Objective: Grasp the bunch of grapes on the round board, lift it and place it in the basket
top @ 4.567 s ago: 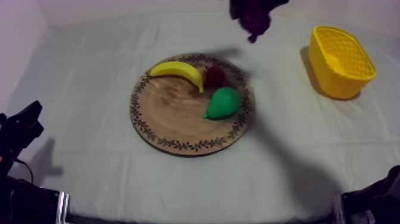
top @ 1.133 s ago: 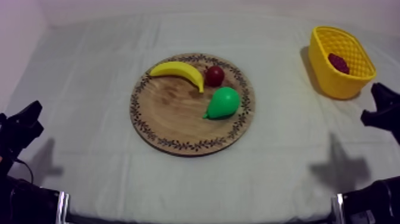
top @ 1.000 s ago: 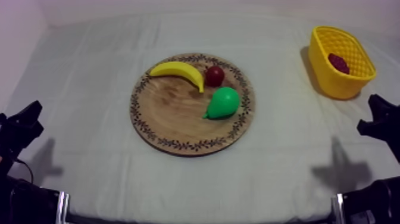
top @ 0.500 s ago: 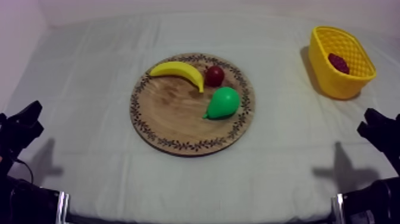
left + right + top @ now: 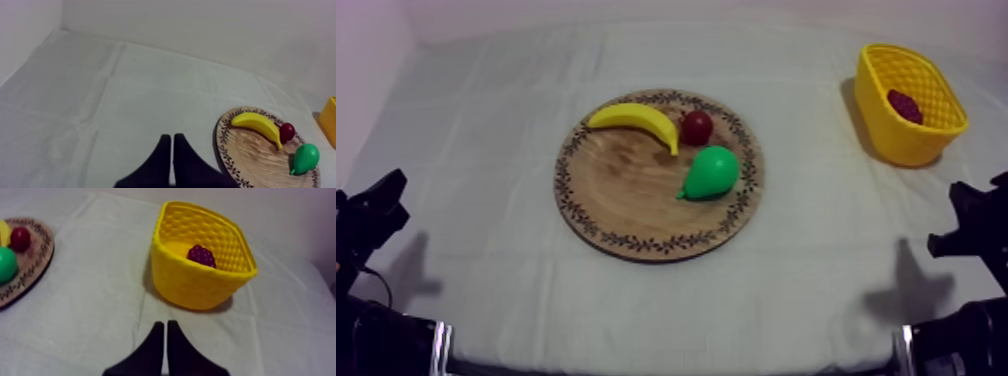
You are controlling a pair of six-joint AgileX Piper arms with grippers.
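- The right gripper (image 5: pixel 165 324) has its two black fingers pressed together into a narrow wedge, and nothing is between them. It hangs over the bare cloth close to the right edge of the table (image 5: pixel 486 130).
- The yellow basket (image 5: pixel 195 288) is just beyond this gripper, apart from it. It stands upright near the far right corner of the table.
- The bunch of grapes (image 5: pixel 201 255) lies inside the basket, low down. No finger touches it.
- The left gripper (image 5: pixel 172 136) is also closed to a thin wedge and holds nothing. It is over the cloth at the left edge of the table, toward the near left corner.
- The round wooden board (image 5: pixel 626 185) lies flat about in the middle of the table, well apart from both grippers and from the basket.
- The banana (image 5: pixel 634 118) lies along the far edge of the board.
- The small red fruit (image 5: pixel 697 127) sits just beside the right end of the banana. Whether the two touch, one cannot tell.
- The pear (image 5: pixel 711 172) lies on its side near the right edge of the board, just on the near side of the small red fruit, with its narrow end toward the middle of the board.
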